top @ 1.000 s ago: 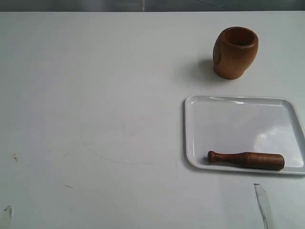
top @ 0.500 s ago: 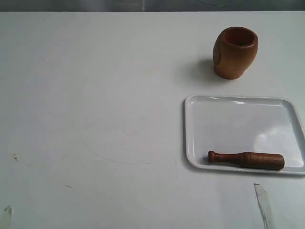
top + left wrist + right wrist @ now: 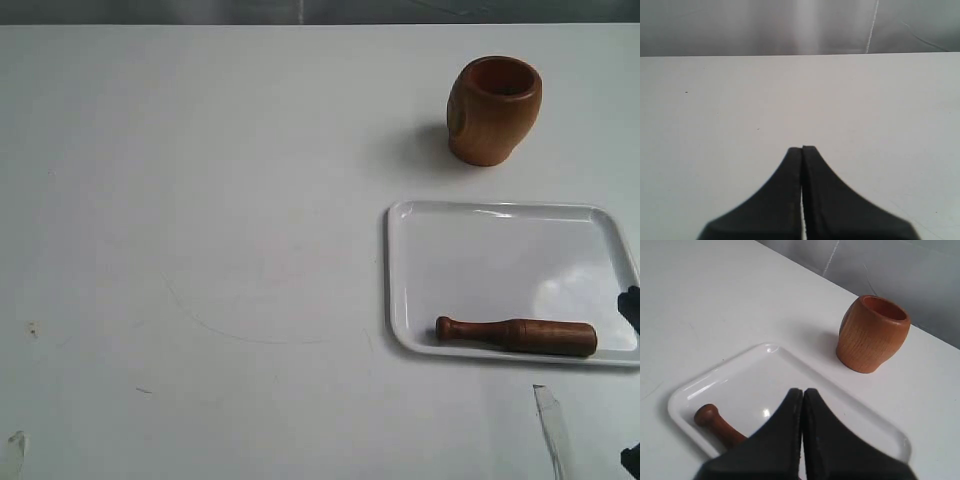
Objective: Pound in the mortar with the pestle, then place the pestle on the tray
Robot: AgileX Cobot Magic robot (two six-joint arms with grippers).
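Pestle (image 3: 516, 335) and mortar (image 3: 494, 110) sit apart on the right side of the exterior view, both on a white counter (image 3: 200, 200). The pestle lies flat on the tray (image 3: 480, 260), close along the tray's near long rim. Its small knob points toward the middle of the counter and its thick end toward the right edge of the view. The mortar stands upright on the bare counter beyond the tray's far rim, near it but not touching, with its round mouth facing up.

The left pincer (image 3: 802, 149) is closed, its two dark fingers pressed together with only a hairline seam between them. It grips nothing and only plain counter lies beneath it.

The right pincer (image 3: 802, 390) is closed in the same way, finger against finger, with nothing held. In the right wrist view it hangs over the tray (image 3: 755, 385). The knob end of the pestle (image 3: 715, 422) shows just beside the fingers, while the thick end is hidden behind them. The mortar (image 3: 871, 333) stands past the tray's rim in that view too, clear of the pincer.

In the exterior view a dark shape (image 3: 631, 306) pokes in at the right edge, just beside the tray's right rim. Too little of it shows to tell what it is. A pale strip (image 3: 551, 428) lies on the counter in front of the tray.
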